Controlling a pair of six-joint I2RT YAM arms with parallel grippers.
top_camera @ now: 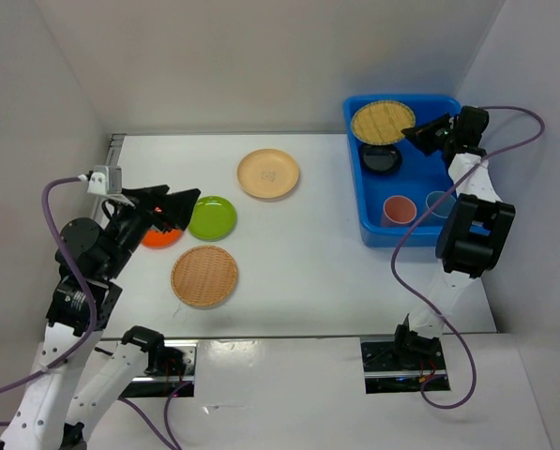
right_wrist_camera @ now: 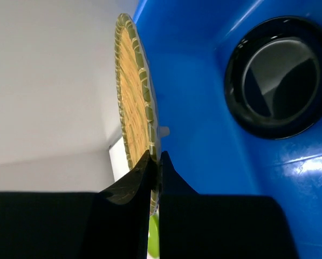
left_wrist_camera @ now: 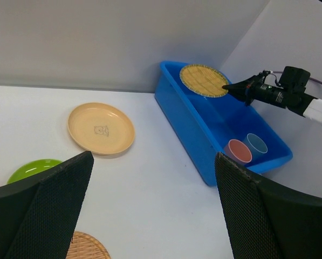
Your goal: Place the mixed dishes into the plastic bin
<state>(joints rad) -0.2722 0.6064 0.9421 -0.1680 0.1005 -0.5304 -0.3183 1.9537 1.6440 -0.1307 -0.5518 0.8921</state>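
While your right gripper (right_wrist_camera: pixel 154 162) is clenched on the rim of a tan woven plate (right_wrist_camera: pixel 134 102), that plate sits over the far end of the blue plastic bin (top_camera: pixel 356 192), and you cannot tell whether its far edge touches the bin's rim. From the right wrist, the plate runs edge-on away from the fingertips, with the bin's wall just beside it. A glossy black bowl (top_camera: pixel 381 158) lies on the bin floor next to the plate. A pink cup (top_camera: pixel 399 209) and a blue cup (top_camera: pixel 439 202) stand side by side at the near end, so bare floor shows between bowl and cups.

Your left gripper (left_wrist_camera: pixel 154 162) is spread wide and grasps nothing. It hangs over the table's left side, above the orange plate (top_camera: pixel 158 236) and close to the lime green plate (top_camera: pixel 214 217). A second woven plate (top_camera: pixel 204 276) lies nearer you, and the beige plate (top_camera: pixel 268 173) lies farther off, apart from the others. Open white table (top_camera: pixel 308 272) stretches between these plates and the bin's left wall.
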